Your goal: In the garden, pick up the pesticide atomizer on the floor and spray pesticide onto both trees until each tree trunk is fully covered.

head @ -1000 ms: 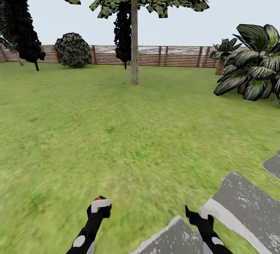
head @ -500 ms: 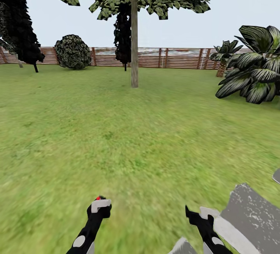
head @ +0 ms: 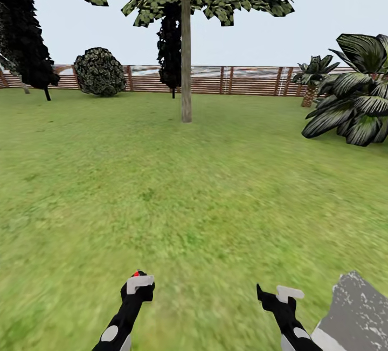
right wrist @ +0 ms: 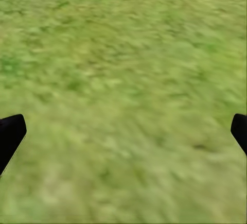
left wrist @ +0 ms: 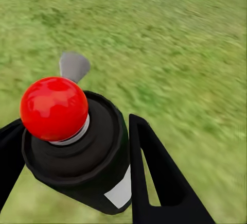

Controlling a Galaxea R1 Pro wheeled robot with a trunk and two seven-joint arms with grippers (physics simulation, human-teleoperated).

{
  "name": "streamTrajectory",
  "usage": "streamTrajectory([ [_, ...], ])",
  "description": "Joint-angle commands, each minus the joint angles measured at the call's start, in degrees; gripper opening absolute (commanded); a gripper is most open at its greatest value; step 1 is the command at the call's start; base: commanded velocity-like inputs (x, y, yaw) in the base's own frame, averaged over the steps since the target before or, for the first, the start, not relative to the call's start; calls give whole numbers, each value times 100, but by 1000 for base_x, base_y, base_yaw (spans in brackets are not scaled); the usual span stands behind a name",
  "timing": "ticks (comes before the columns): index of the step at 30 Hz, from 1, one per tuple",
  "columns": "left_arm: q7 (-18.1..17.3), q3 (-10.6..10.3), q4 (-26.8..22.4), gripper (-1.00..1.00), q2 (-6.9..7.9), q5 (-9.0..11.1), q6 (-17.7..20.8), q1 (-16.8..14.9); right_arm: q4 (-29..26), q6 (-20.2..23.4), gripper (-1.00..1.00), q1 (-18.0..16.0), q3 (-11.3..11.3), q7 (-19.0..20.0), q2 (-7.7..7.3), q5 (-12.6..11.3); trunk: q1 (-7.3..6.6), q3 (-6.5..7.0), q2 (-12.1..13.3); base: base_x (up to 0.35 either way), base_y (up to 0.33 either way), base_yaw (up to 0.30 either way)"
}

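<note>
Black with a red top, the pesticide atomizer [left wrist: 77, 152] sits held in the left gripper [head: 139, 286], far from the tree trunk [head: 186, 65]; spraying from here would miss, and the right gripper [head: 276, 297] is wide, holding nothing.

Tree [head: 186, 60] crown cut off by head view's top edge. Paving slab [head: 358, 313] clipped at the corner. Grass [right wrist: 123, 80] smeared with blur. Atomizer [left wrist: 82, 152] body cropped, label unreadable. Right gripper [right wrist: 123, 131] fingers barely peek in at both edges.
</note>
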Motion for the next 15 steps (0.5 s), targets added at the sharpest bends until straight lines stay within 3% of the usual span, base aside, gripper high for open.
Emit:
streamTrajectory([
  [1, -38, 5, 4, -100, -1, 43, -14, -3, 5, -21, 100, -5, -49, 33, 1, 35, 3, -5, -2, 350, 0, 0],
  [15, -39, 5, 10, -100, -1, 38, -14, -3, 11, -21, 100, -5, -49, 33, 1, 35, 3, -5, -2, 350, 0, 0],
])
